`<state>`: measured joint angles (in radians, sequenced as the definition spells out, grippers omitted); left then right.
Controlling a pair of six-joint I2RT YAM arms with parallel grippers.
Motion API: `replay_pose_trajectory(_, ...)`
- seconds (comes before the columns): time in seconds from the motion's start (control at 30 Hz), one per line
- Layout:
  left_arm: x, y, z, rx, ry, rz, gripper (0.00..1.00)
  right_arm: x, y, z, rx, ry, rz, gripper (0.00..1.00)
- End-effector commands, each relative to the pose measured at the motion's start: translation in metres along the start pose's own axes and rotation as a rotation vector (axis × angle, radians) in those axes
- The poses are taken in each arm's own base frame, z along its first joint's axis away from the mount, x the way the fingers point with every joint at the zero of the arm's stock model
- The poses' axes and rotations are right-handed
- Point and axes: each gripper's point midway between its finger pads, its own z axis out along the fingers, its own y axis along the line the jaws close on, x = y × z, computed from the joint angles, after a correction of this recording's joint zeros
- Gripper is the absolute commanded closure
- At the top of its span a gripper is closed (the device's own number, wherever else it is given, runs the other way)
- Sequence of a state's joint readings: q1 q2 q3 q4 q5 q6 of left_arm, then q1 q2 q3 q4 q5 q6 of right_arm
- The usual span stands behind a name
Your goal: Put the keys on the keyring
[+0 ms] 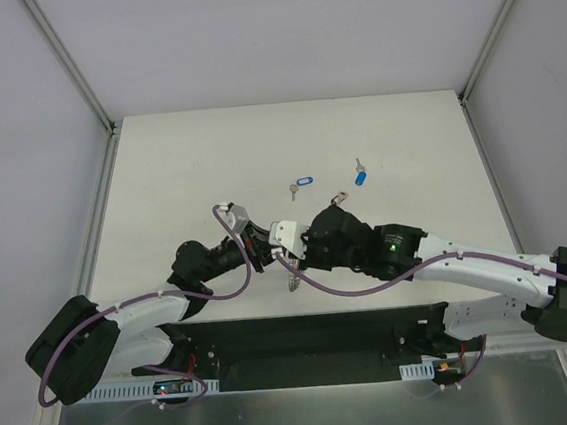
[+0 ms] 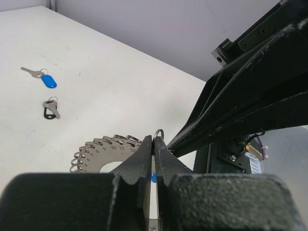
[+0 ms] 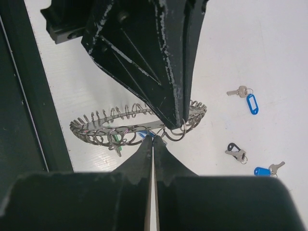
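- One keyring point(image 3: 96, 126), a flat grey disc rimmed with small wire loops, sits tilted between the two gripper tips over the near middle of the bench point(image 1: 406, 130). It is held clear of the surface.
- One speck of blue tag point(image 3: 142, 136) shows at the rim where the tips meet. It probably belongs to another key, but most of it is hidden.
- The left gripper point(image 2: 154, 142) is clenched, and a small wire loop at the keyring's edge looks pinched between its tips.
- The right gripper point(image 3: 153, 142) is also clenched tight against the same stretch of rim. Whether it grasps the blue tag's key or only presses at the loop cannot be told.
- Three keys lie loose farther out on the bench, well apart from the keyring: a blue-tagged key point(image 3: 248, 100), a dark-tagged key point(image 3: 236, 152) and a second blue-tagged key point(image 3: 265, 170).
- Judged step: threading a further key onto a rim loop, with a green-tagged key already on the keyring.
- The next move likely calls for one gripper to steady the keyring while the other works the key's ring through the loop. A slip could drop either.
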<state>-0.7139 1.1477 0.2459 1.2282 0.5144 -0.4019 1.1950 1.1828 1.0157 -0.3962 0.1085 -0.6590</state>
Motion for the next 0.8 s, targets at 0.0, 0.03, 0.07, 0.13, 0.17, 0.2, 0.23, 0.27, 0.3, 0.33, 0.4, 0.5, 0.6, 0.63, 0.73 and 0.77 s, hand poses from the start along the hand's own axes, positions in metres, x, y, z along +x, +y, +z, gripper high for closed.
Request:
replay_pose_trajectory(0.0,-0.112,-0.040,-0.010,0.101,-0.446,0.221,1.00,-0.015,0.007,-0.002,-0.056,-0.085,0.069,0.99)
replay_pose_trajectory(0.03,-0.113,-0.039,-0.011,0.097,-0.448,0.220,1.00,-0.015,0.006,-0.001,-0.054,-0.089,0.075,0.99)
replay_pose_trajectory(0.07,-0.113,-0.040,-0.012,0.096,-0.452,0.222,1.00,-0.015,0.005,-0.001,-0.051,-0.088,0.076,0.99)
replay_pose_trajectory(0.13,-0.113,-0.039,-0.014,0.087,-0.456,0.227,1.00,-0.014,0.004,-0.002,-0.052,-0.079,0.070,0.99)
replay_pose_trajectory(0.17,-0.113,-0.038,-0.016,0.079,-0.460,0.231,1.00,-0.013,0.001,-0.004,-0.041,-0.075,0.066,0.99)
replay_pose_trajectory(0.2,-0.109,-0.036,-0.018,0.069,-0.456,0.230,1.00,-0.009,0.000,-0.006,-0.042,-0.059,0.066,0.99)
replay_pose_trajectory(0.23,-0.109,-0.034,-0.019,0.054,-0.461,0.230,1.00,-0.011,-0.003,-0.008,-0.036,-0.059,0.064,0.99)
replay_pose_trajectory(0.27,-0.109,-0.033,-0.021,0.044,-0.465,0.235,1.00,-0.011,-0.005,-0.012,-0.027,-0.056,0.053,0.99)
replay_pose_trajectory(0.3,-0.106,-0.030,-0.022,0.032,-0.460,0.235,1.00,-0.006,-0.008,-0.013,-0.022,-0.036,0.052,0.99)
replay_pose_trajectory(0.33,-0.106,-0.027,-0.023,0.015,-0.466,0.236,0.98,-0.006,-0.010,-0.015,-0.014,-0.033,0.048,0.99)
replay_pose_trajectory(0.4,-0.102,-0.022,-0.025,-0.015,-0.456,0.242,0.77,-0.004,-0.017,-0.017,0.004,-0.015,0.041,0.99)
replay_pose_trajectory(0.5,-0.097,-0.012,-0.027,-0.074,-0.430,0.238,0.60,-0.005,-0.024,-0.021,0.028,-0.011,0.038,0.99)
replay_pose_trajectory(0.6,-0.090,-0.002,-0.030,-0.139,-0.374,0.232,0.49,-0.007,-0.031,-0.022,0.048,-0.005,0.037,0.99)
replay_pose_trajectory(0.63,-0.096,-0.003,-0.035,-0.156,-0.383,0.246,0.46,-0.007,-0.032,-0.022,0.049,-0.003,0.035,0.99)
replay_pose_trajectory(0.73,-0.098,0.012,-0.045,-0.277,-0.346,0.225,0.36,-0.007,-0.037,-0.018,0.056,0.009,0.035,0.99)
replay_pose_trajectory(0.77,-0.099,0.016,-0.048,-0.312,-0.341,0.219,0.34,-0.008,-0.038,-0.017,0.057,0.013,0.035,0.99)
